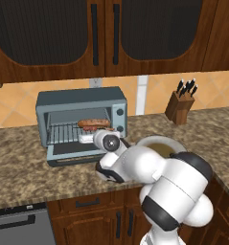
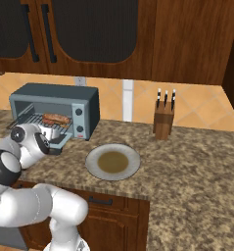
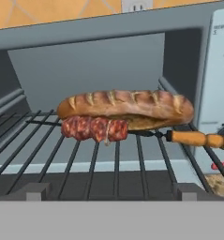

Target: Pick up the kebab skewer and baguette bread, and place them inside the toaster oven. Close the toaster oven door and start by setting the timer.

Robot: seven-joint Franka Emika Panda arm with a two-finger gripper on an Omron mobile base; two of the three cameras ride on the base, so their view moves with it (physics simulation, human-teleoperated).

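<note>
Now the arm reaches forward, level, its gripper (image 3: pixel 111 192) spread wide and empty at the toaster oven (image 1: pixel 82 101) mouth. Baguette bread (image 3: pixel 125 107) and kebab skewer (image 3: pixel 97 129) lie touching on the rack, the toaster oven door (image 1: pixel 75 153) folded down.

A home kitchen: dark wood cabinets (image 1: pixel 49 38) above the hand, granite counter (image 2: pixel 187 162) below, knife block (image 2: pixel 163 120) off to its right.

White arm (image 1: pixel 149 167) folded low and reaching forward, gripper (image 3: pixel 111 193) level, jaws spread wide, holding nothing
</note>
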